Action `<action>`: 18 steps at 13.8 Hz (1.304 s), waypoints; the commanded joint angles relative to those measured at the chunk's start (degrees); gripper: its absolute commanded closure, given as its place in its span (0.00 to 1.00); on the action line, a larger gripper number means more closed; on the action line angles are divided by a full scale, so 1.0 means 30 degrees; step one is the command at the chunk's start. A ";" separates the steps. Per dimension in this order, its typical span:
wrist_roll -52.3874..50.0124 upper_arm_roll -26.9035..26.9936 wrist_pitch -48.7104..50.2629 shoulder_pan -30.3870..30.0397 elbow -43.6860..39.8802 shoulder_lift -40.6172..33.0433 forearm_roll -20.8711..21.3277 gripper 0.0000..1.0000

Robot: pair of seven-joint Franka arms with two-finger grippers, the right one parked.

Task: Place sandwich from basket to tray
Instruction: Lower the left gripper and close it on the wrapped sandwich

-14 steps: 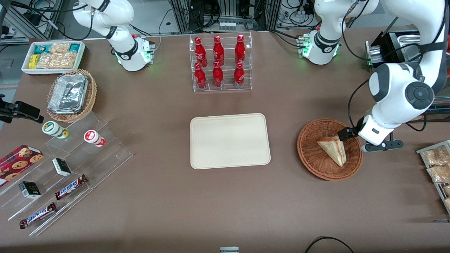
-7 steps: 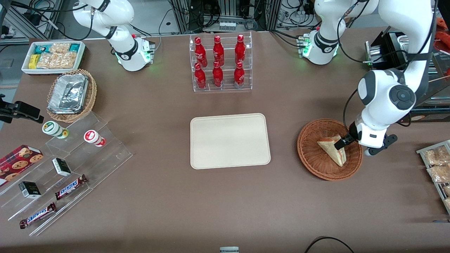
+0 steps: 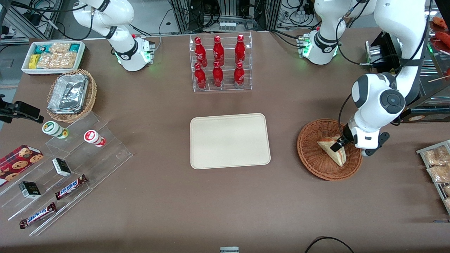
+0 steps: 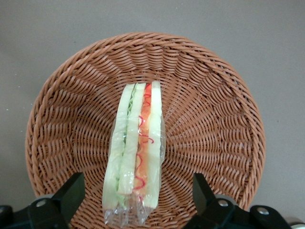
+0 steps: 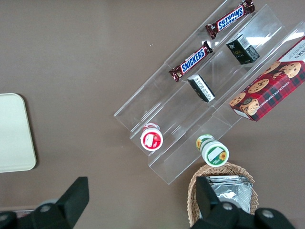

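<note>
Sandwich [image 4: 136,152] lies in the basket [image 3: 313,154], standing on edge, filling stripes up: green layers on one half, red-orange on the other, clear wrap bunched at the end nearest the hand. In the front view its pale wedge [image 3: 332,150] sits near the middle of the basket.

Hand [image 3: 340,144] is high over the sandwich, well above the basket rim. Fingers spread wide: one black fingertip [image 4: 71,188] on each flank of the sandwich, both clear of the wrap, nothing gripped.

Basket rests on the brown table [image 3: 225,196], well apart from the tray [image 3: 230,140], which lies toward the parked arm's end from the basket. Tray surface is bare.

Farther from the front camera than the tray: clear rack of red bottles [image 3: 219,61]. Bagged beige snacks [image 3: 436,165] lie near the basket, at the table edge toward the working arm's end.
</note>
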State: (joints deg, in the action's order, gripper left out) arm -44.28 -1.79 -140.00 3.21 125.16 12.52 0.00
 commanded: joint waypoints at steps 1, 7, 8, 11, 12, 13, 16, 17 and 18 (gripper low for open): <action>-0.0473 0.0039 -0.0619 0.0102 0.0028 0.0542 -0.0028 0.00; -0.0825 0.0039 -0.0620 0.0102 -0.0001 0.1335 -0.0087 0.00; -0.0883 0.0039 -0.0591 0.0102 -0.0001 0.1335 -0.0087 0.17; -0.0622 0.0039 -0.0153 0.0102 -0.0001 0.1218 -0.0087 1.00; -0.0591 0.0039 0.0081 0.0102 -0.0059 0.1189 -0.0058 1.00; -0.0562 0.0039 0.0199 0.0102 -0.0089 0.1160 -0.0029 1.00; -0.0416 0.0010 0.1045 0.0131 -0.0642 0.0868 0.0030 1.00; -0.0212 -0.0019 0.2123 0.0131 -0.1284 0.0779 0.0030 1.00; -0.0094 -0.0078 0.3584 0.0189 -0.2189 0.0691 0.0030 1.00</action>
State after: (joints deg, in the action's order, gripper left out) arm -45.33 -1.89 -135.99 3.26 122.73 16.07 -0.03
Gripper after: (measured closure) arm 0.736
